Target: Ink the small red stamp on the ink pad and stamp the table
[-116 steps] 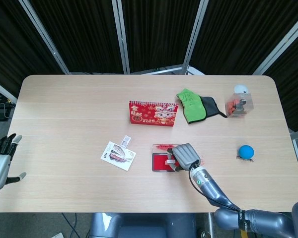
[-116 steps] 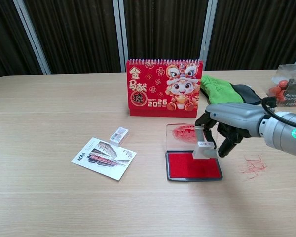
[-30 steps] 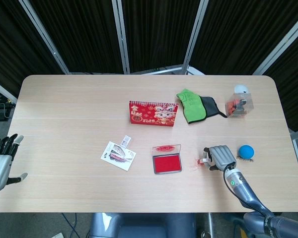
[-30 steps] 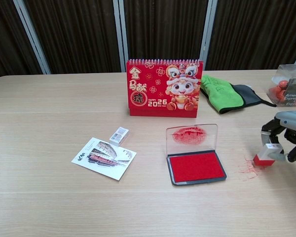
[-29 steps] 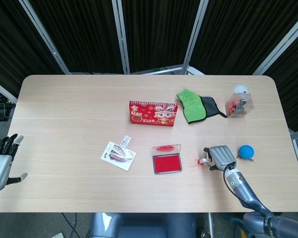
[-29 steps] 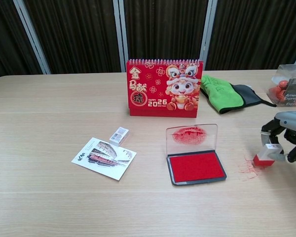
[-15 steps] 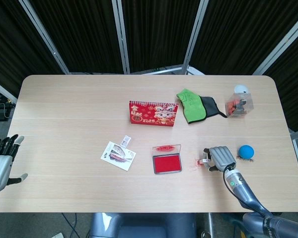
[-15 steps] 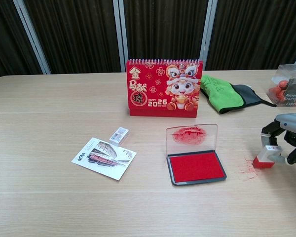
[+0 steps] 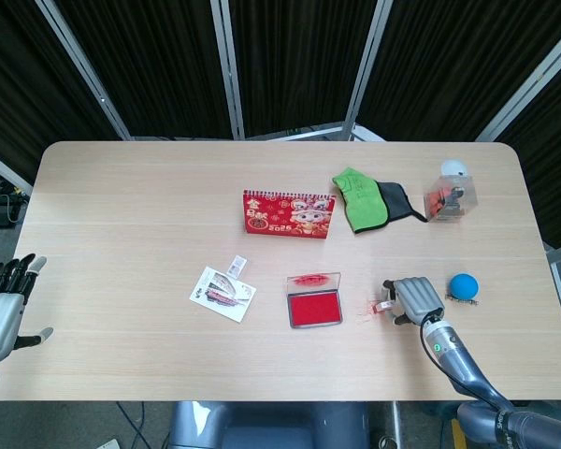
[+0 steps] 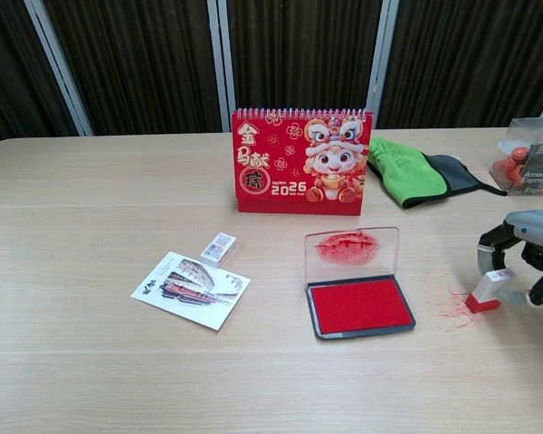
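Observation:
The small red stamp (image 10: 489,289) has a red base and a white top. It leans tilted with its base on the table, right of several red ink marks (image 10: 452,309). My right hand (image 10: 527,250) is around its top, fingers curled and touching it; from above the stamp (image 9: 385,304) shows at the fingertips of that hand (image 9: 413,299). The ink pad (image 10: 359,306) lies open to the left, its clear lid (image 10: 351,249) upright and smeared red. My left hand (image 9: 0,313) hangs off the table's left edge, fingers apart, holding nothing.
A red desk calendar (image 10: 300,163) stands behind the pad. A green and black cloth (image 9: 369,200) and a clear box (image 9: 449,196) lie at the back right. A blue ball (image 9: 463,285) sits right of my right hand. A picture card (image 9: 222,294) and small box (image 9: 237,266) lie left.
Since 3.9 s ago my right hand carried the stamp from the ink pad rightwards to the table. In the last second the stamp tipped further over and the thumb drew slightly away.

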### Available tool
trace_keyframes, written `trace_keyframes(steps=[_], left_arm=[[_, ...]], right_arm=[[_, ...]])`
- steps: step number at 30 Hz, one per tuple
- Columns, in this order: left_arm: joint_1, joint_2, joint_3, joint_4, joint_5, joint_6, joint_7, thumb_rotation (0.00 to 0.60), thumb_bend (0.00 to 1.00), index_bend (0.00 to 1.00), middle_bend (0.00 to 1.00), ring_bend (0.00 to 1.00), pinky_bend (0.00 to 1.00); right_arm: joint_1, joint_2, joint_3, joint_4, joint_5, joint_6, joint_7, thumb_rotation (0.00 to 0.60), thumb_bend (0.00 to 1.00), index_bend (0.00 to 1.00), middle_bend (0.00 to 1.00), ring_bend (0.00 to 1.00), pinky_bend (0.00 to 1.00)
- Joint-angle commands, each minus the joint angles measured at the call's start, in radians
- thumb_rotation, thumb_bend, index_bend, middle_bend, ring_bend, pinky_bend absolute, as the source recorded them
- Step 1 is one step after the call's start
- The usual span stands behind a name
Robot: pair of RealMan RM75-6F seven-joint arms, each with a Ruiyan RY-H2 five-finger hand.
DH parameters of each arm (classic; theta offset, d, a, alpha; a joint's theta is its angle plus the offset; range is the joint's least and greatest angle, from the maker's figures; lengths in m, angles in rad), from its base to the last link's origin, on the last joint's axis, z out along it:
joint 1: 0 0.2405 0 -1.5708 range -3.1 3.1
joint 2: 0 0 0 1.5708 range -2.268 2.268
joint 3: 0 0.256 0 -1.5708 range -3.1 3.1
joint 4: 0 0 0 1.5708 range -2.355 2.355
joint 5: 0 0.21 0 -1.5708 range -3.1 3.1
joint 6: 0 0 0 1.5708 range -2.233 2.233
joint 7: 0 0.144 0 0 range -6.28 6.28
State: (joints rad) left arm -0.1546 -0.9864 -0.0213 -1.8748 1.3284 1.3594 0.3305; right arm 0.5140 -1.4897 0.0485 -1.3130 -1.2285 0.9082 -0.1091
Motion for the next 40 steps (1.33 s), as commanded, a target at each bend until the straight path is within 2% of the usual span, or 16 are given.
trace_keyframes(steps=[1,9,14,17,21,24,27,29,32,35,37,40], left_arm=[[0.000,0.001,0.000,-0.001,0.000,0.000,-0.001,0.600,0.00,0.00,0.00,0.00,0.00],[0.000,0.000,0.000,-0.001,0.002,0.001,0.000,0.600,0.00,0.00,0.00,0.00,0.00],[0.002,0.005,0.002,-0.005,0.007,0.004,-0.007,0.600,0.00,0.00,0.00,0.00,0.00],[0.006,0.012,0.004,-0.010,0.017,0.009,-0.017,0.600,0.00,0.00,0.00,0.00,0.00],[0.014,0.026,0.009,-0.020,0.039,0.022,-0.038,0.600,0.00,0.00,0.00,0.00,0.00],[0.023,0.042,0.015,-0.029,0.066,0.038,-0.065,0.600,0.00,0.00,0.00,0.00,0.00],[0.031,0.055,0.022,-0.033,0.096,0.051,-0.091,0.600,0.00,0.00,0.00,0.00,0.00],[0.037,0.061,0.027,-0.034,0.120,0.061,-0.108,0.600,0.00,0.00,0.00,0.00,0.00],[0.045,0.066,0.032,-0.030,0.145,0.076,-0.127,0.600,0.00,0.00,0.00,0.00,0.00],[0.053,0.067,0.036,-0.016,0.176,0.097,-0.154,0.600,0.00,0.00,0.00,0.00,0.00],[0.057,0.065,0.037,-0.003,0.192,0.106,-0.175,0.600,0.00,0.00,0.00,0.00,0.00],[0.060,0.066,0.038,0.009,0.206,0.112,-0.199,0.600,0.00,0.00,0.00,0.00,0.00]], right_arm=[[-0.001,0.000,0.002,-0.001,0.000,0.001,0.000,0.600,0.24,0.45,0.50,0.89,1.00],[-0.002,0.008,0.011,-0.018,0.001,0.006,-0.006,0.600,0.24,0.43,0.46,0.89,1.00],[-0.010,0.051,0.015,-0.082,-0.014,0.031,-0.010,0.600,0.20,0.33,0.36,0.89,1.00],[-0.023,0.108,0.011,-0.162,-0.036,0.063,-0.018,0.600,0.15,0.23,0.28,0.88,1.00],[-0.052,0.210,-0.007,-0.298,-0.071,0.117,-0.047,0.600,0.10,0.18,0.21,0.85,1.00],[-0.105,0.298,-0.023,-0.415,-0.131,0.218,-0.036,0.600,0.05,0.16,0.15,0.74,0.98],[-0.175,0.356,-0.040,-0.476,-0.215,0.357,-0.003,0.600,0.01,0.08,0.07,0.50,0.81],[-0.225,0.376,-0.049,-0.488,-0.262,0.452,0.018,0.600,0.00,0.01,0.02,0.25,0.60],[-0.289,0.376,-0.057,-0.482,-0.317,0.575,0.052,0.600,0.00,0.00,0.00,0.05,0.29],[-0.350,0.374,-0.070,-0.460,-0.363,0.677,0.095,0.600,0.00,0.00,0.00,0.00,0.07],[-0.373,0.382,-0.075,-0.454,-0.369,0.705,0.116,0.600,0.00,0.00,0.00,0.00,0.01],[-0.396,0.391,-0.073,-0.437,-0.375,0.736,0.103,0.600,0.00,0.00,0.00,0.00,0.00]])
